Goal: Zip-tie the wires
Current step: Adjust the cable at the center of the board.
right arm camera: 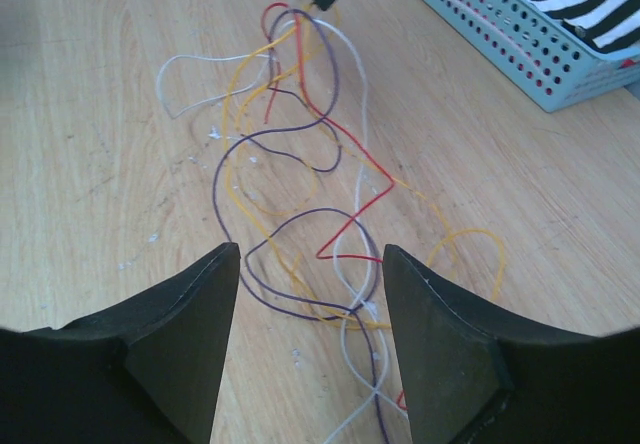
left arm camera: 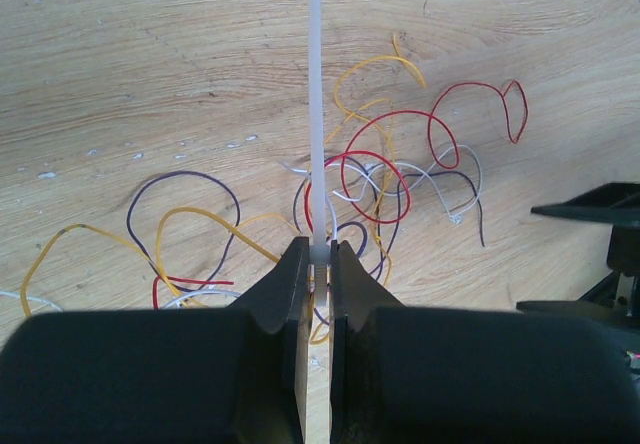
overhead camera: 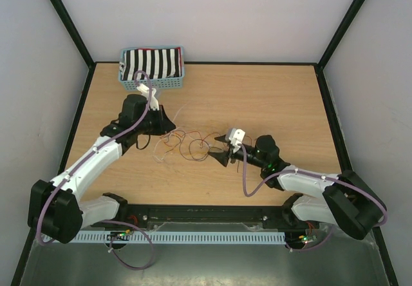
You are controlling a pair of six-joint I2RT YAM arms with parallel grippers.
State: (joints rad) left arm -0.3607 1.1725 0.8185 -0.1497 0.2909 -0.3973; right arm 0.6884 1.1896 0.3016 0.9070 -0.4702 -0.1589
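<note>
Counter: pale wood, with walls on three sides.

Wires: a loose tangle lying flat on the counter, about mid-width, between the two claws. The strands are red, yellow, dark purple and whitish. They loop over one another and are not bundled. In the left wrist view a few yellow and purple loops stray off to the side of the main knot.

Left claw: fingers pressed together, pinching a zip tie, a thin white strip. The strip runs straight out from the fingertips, crosses above the tangle and leaves the top edge of the left wrist view. Cannot tell whether the strip touches the wires. From overhead, this claw sits at the left edge of the tangle.

Right claw: fingers spread wide, gripping nothing. Purple, red, yellow and white loops lie on the counter under the gap. It sits at the right edge of the tangle and points across it at the left claw, whose dark tip shows at the top of the right wrist view.

Basket: light blue and perforated, at the far left of the counter, beyond the left arm. It holds a black-and-white striped cloth and is well apart from the wires.
</note>
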